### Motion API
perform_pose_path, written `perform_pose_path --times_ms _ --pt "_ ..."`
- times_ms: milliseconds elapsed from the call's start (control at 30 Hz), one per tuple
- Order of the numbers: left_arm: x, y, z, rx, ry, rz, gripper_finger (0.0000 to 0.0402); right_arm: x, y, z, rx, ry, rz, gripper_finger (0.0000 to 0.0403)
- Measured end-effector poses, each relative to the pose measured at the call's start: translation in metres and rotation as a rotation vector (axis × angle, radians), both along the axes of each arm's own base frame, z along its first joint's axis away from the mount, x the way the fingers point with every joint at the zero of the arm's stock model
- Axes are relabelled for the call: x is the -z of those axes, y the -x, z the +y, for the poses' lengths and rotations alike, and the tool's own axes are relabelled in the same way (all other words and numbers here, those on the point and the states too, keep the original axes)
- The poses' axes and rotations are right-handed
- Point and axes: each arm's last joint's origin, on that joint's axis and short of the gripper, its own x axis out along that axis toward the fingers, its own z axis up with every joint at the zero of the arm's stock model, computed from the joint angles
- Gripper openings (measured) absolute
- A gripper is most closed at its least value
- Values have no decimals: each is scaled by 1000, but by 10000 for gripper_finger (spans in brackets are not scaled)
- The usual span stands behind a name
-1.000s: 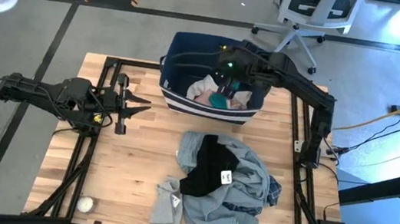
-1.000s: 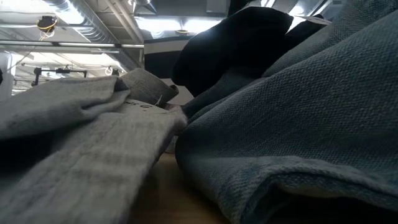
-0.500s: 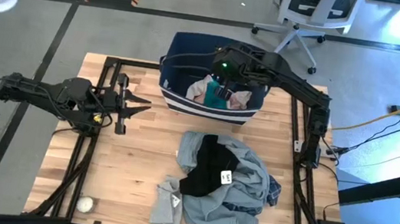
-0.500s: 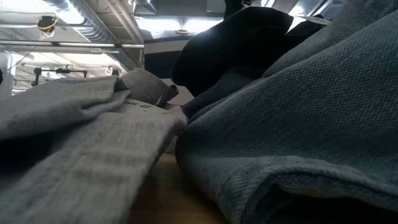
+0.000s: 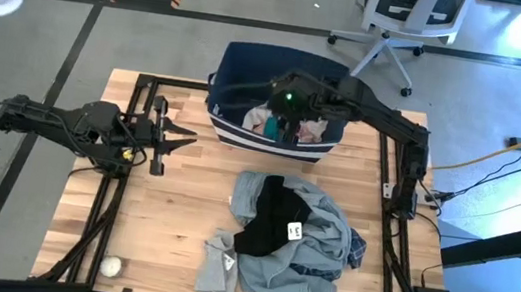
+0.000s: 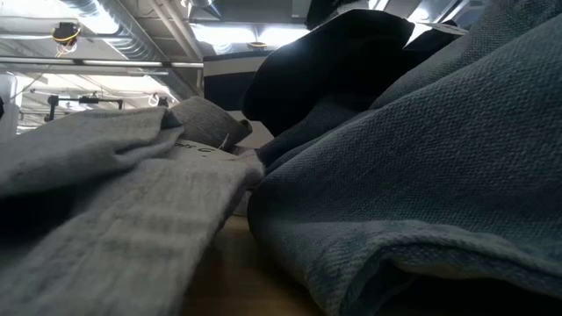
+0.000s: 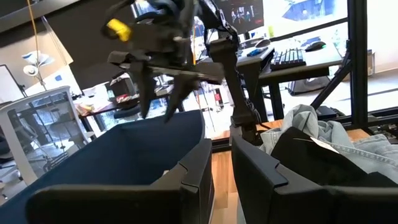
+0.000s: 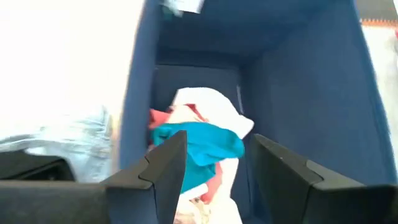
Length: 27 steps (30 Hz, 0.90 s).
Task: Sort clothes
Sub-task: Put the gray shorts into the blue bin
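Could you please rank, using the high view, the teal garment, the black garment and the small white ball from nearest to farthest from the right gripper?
1. The teal garment, inside the navy bin, directly beneath the right gripper.
2. The black garment, on top of the pile at the table's middle.
3. The small white ball, at the near left corner of the table.

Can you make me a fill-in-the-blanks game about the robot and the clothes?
1. The teal garment lies inside the navy ____.
2. The right end effector hangs over the bin with its fingers ____.
3. On the table, the black garment lies on top of the ____ garment.
4. The small white ____ sits near the table's corner, on the left arm's side.

Missing words: bin; open; denim; ball
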Motion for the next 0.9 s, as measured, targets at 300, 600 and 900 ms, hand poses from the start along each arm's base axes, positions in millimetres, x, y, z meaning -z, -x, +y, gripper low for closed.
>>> perform_pose_path --times_ms 300,600,900 --pt "0 0 0 0 1 -1 59 -2 -12 64 -193 1 -62 195" --pt "0 0 0 0 2 -1 59 35 -43 132 -411 9 19 206" --pt "0 0 0 0 -1 -1 59 100 -85 184 -617 -72 82 263"
